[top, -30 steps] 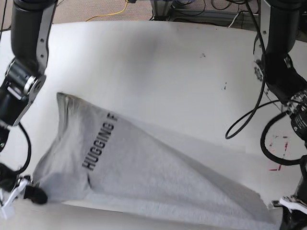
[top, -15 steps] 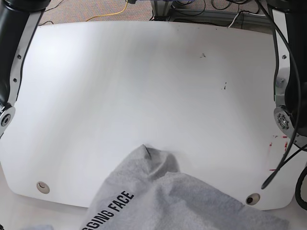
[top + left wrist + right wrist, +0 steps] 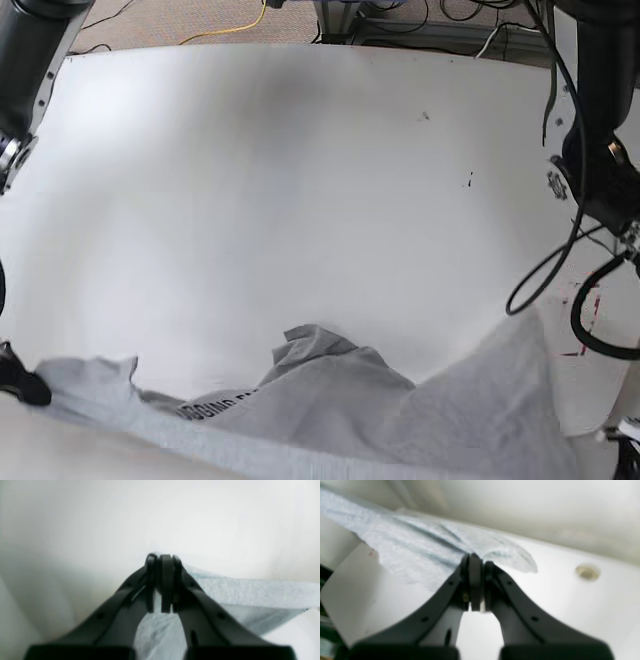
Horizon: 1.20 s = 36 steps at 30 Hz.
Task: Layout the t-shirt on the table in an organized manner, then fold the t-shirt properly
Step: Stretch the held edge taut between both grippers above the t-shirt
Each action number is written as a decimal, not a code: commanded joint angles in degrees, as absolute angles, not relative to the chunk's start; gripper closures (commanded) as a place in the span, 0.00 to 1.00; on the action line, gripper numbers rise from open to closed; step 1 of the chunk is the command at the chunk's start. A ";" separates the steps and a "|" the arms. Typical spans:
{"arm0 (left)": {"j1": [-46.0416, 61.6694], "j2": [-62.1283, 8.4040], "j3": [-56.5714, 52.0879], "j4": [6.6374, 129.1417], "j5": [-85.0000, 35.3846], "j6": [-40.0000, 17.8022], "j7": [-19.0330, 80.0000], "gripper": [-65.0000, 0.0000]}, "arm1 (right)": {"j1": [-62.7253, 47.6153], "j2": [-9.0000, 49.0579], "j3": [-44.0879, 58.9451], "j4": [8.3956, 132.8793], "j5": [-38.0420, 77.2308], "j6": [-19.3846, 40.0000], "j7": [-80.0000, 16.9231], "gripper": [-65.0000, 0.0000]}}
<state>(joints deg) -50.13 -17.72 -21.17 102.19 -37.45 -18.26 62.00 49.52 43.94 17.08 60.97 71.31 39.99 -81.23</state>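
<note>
t-shirt [image 3: 330,405] pinched in both claws

Brown carpet floor [image 3: 190,15], yellow cable [image 3: 240,28], black cables [image 3: 450,15]

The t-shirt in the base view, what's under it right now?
Under the t-shirt is the white table, along its near edge. Whatever that strip of tabletop holds is covered; only part of the shirt's black lettering shows among the folds.
</note>
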 commanded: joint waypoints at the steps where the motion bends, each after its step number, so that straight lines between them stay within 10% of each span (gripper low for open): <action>1: -45.14 -18.77 -23.08 106.07 -37.58 -17.89 61.49 0.99 | 40.04 45.85 21.67 64.48 74.77 40.00 -80.00 1.00; 15: -13.85 -20.00 -28.26 107.65 -44.26 -19.65 62.81 0.99 | 0.40 34.51 37.67 78.73 79.16 40.00 -80.00 1.00; 36: 22.99 -20.09 -39.25 108.00 -44.18 -25.45 67.82 0.99 | -24.75 22.11 39.16 94.64 75.38 40.00 -80.00 1.00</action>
<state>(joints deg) 18.79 -18.96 -38.70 106.94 -43.79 -25.02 68.88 -23.27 21.82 38.72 91.57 74.87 39.88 -81.12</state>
